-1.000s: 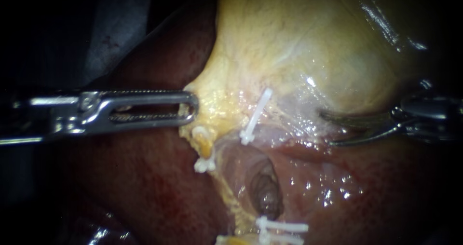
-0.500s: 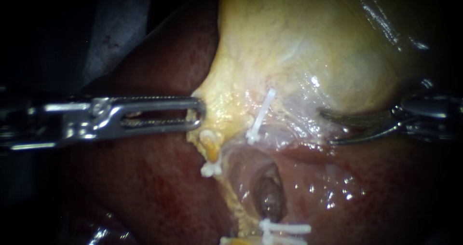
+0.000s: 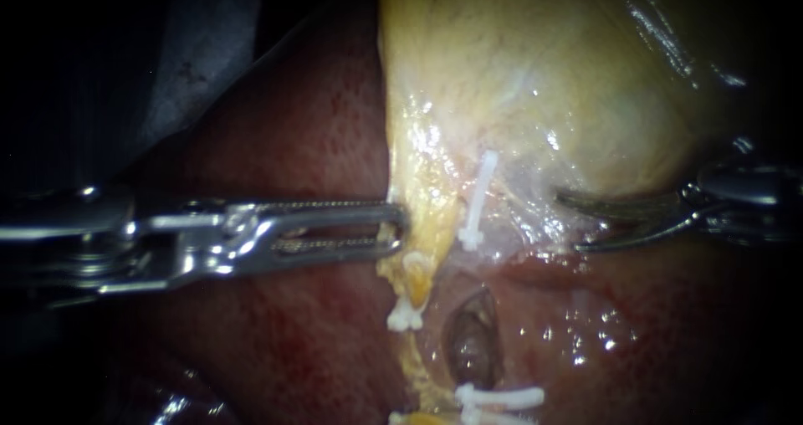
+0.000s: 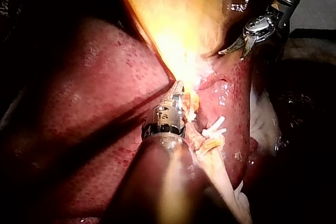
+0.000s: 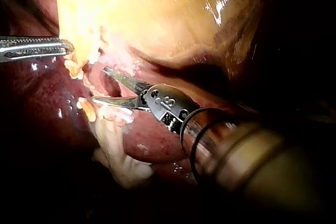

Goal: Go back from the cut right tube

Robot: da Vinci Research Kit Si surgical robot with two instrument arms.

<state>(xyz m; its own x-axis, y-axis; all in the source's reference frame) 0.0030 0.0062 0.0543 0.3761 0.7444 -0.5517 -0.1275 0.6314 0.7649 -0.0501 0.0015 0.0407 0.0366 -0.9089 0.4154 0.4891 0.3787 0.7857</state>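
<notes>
Endoscope view is showing the change on my left side only. The left instrument (image 3: pixel 393 228) is travelling toward the middle of the field, and its jaws are gripping the yellow edge of the gallbladder (image 3: pixel 544 82), which is riding along with them and bunching into a steep fold just ahead of their tips. A clipped yellow stump (image 3: pixel 416 279) is hanging just below those jaws and is shifting with the fold.

The right instrument (image 3: pixel 573 220) is not yet going anywhere: its curved jaws are standing apart with a clear gap and nothing between them, and they are sitting against the same patch of tissue as a second ago. The cut right tube (image 3: pixel 481 224), as I am reading it, is lying just ahead of those open tips. Its upper end is carrying a white clip (image 3: pixel 474 203), and the lower clips (image 3: pixel 498 396) are sitting well below the jaws, near the liver (image 3: pixel 284 333).

So the fold is closing in on the right jaws while the retreat is still pending. I am judging that the right instrument is needing a straight pull back along its own shaft, with nothing caught between the jaws as it goes.
</notes>
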